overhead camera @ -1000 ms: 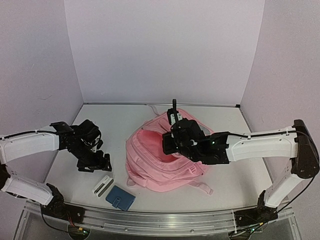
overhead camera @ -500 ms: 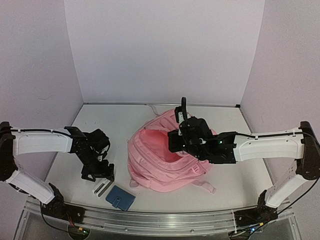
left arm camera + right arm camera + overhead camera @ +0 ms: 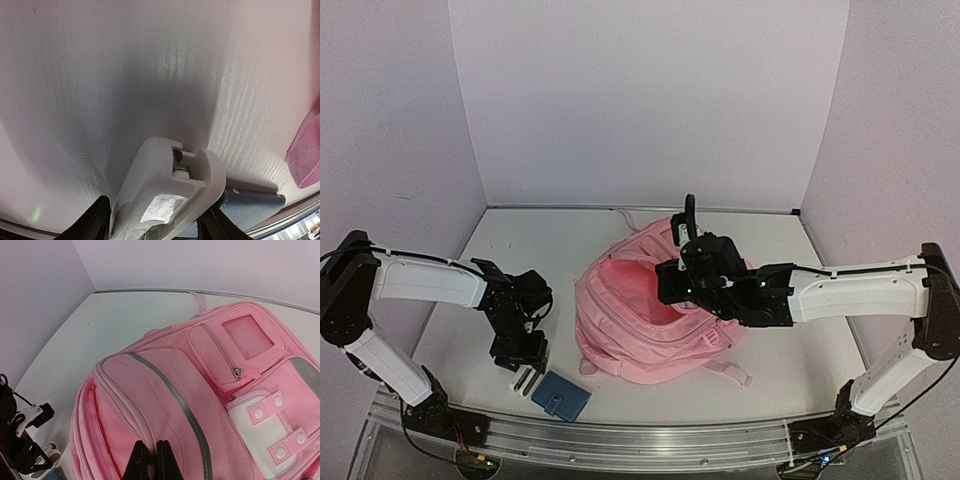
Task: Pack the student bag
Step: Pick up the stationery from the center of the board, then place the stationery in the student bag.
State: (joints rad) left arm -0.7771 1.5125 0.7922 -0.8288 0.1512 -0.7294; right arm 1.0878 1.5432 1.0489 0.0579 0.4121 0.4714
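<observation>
Top external view: left arm bent low, left gripper (image 3: 524, 368) straddled the white stapler (image 3: 165, 195), grip unclear; right gripper (image 3: 150, 457) pinched the student bag (image 3: 630, 325) at its rim.

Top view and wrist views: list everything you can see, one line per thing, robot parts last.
student bag: one, pink, table centre, main compartment open
white stapler-like tool: one, white, near left of the table, beside the case
blue case: one, blue, near edge, left of the bag
table: one, white, under everything
walls: three, pale lilac, around the table
left gripper: one, black, jaws either side of the tool, grip unclear
right gripper: one, black, shut, at the bag's opening rim
</observation>
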